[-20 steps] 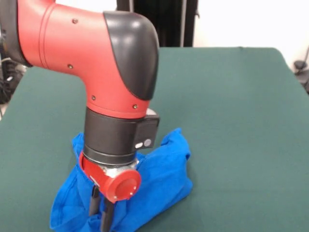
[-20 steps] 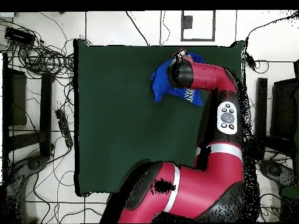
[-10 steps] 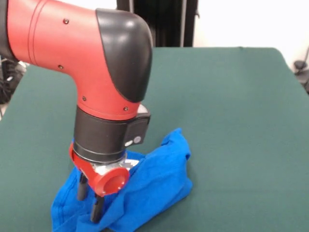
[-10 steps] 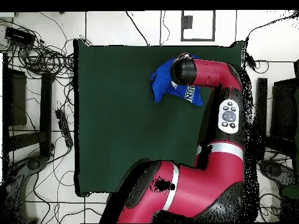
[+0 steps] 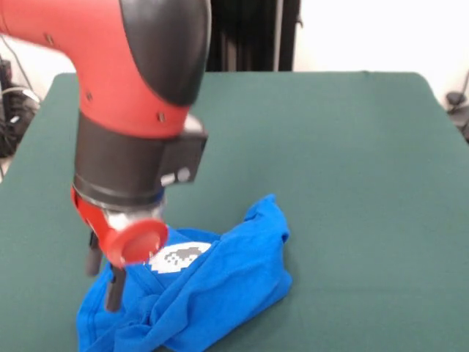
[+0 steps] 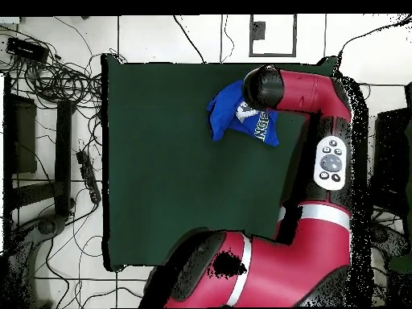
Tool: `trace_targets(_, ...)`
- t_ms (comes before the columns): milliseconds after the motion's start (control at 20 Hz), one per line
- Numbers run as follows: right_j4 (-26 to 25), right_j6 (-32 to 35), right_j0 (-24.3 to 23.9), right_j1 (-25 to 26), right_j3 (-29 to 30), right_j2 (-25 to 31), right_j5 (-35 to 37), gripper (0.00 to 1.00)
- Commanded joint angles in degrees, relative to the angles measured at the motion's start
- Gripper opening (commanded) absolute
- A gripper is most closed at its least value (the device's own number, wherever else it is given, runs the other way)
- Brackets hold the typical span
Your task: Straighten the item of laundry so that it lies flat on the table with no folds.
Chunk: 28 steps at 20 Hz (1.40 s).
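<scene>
The bright blue T-shirt (image 5: 212,282) lies crumpled in folds on the dark green table (image 5: 352,147), near the front-left in the front view, with part of its white-grey pixel print (image 5: 178,256) showing. My gripper (image 5: 102,290) hangs over the shirt's left edge, its two black fingers (image 5: 113,290) apart with nothing between them. In the overhead view the shirt (image 6: 228,113) lies near the table's (image 6: 161,177) top edge, and the arm's wrist (image 6: 261,87) covers its right part and hides the gripper.
The shirt lies close to the table's near edge in the front view. A dark stand (image 5: 249,33) rises behind the table. Tangled cables (image 6: 48,76) and dark equipment (image 6: 20,137) lie on the floor to the left in the overhead view.
The gripper has risen and moved left in the front view, off the middle of the shirt to its left edge. The pixel print is now uncovered. The shirt's shape has barely changed.
</scene>
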Motion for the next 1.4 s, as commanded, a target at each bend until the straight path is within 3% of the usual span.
trace_targets(50, 6.76, -3.86, 2.26, -7.61, 10.04, 6.53, 14.56, 1.00)
trace_targets(600, 16.66, 3.29, 3.63, -7.97, 17.28, 7.24, 23.34, 1.00)
trace_targets(950, 19.93, 10.51, 7.03, -5.76, 18.01, 3.50, 26.63, 1.00)
trace_targets(1400, 21.65, 10.55, 7.26, -3.64, 20.11, 2.32, 20.87, 1.00)
